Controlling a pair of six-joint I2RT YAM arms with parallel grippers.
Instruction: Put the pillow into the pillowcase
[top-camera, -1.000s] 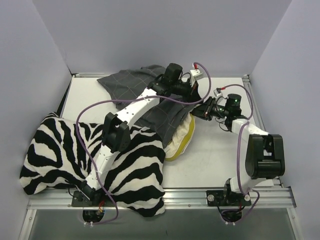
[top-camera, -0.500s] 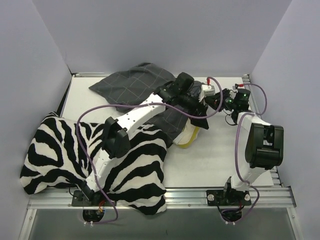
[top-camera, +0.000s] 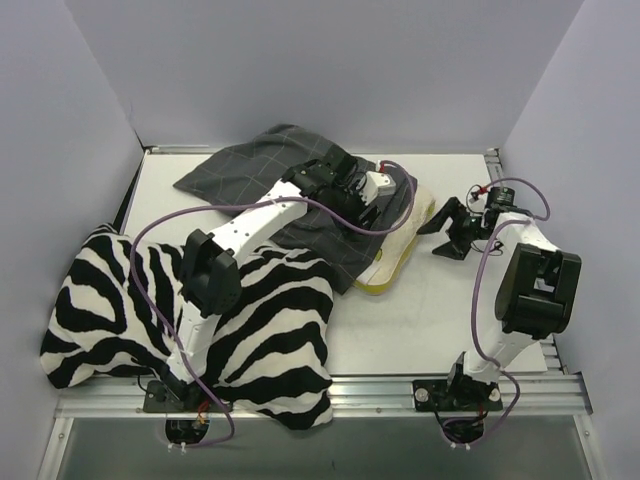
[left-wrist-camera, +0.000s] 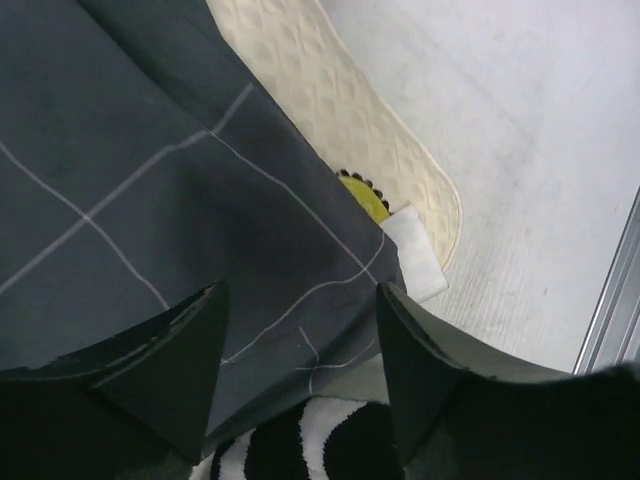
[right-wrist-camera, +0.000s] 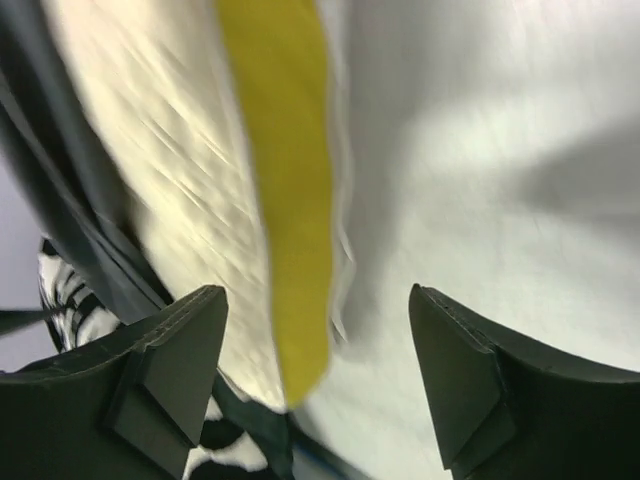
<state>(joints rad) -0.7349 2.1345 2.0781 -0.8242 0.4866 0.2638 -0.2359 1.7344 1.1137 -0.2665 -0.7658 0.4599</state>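
Table (top-camera: 450, 310): is carrying everything listed. Zebra cushion (top-camera: 280, 330): is lying at the near left, its far edge touching the work, and is best left alone. Pillowcase (top-camera: 240, 175): is sprawling from the far left toward the centre, its open end draping over the pillow; whether the hem is wrapping around or merely lying on top cannot be told. Pillow (top-camera: 408, 235): is resting right of centre, left part hiding under the grey cloth, right end and yellow edge still sticking out. Left gripper (left-wrist-camera: 300, 380): is hovering over the case's hem with jaws spread wide, gripping nothing. Right gripper (right-wrist-camera: 318, 385): is facing the yellow edge from just beside it, jaws equally wide, also empty. Handling note, as a judgement: the left should be pinching one layer of hem only and lifting, while the right is pushing the exposed end squarely inward, low and slow, so the floppy cloth is not bunching ahead of it.
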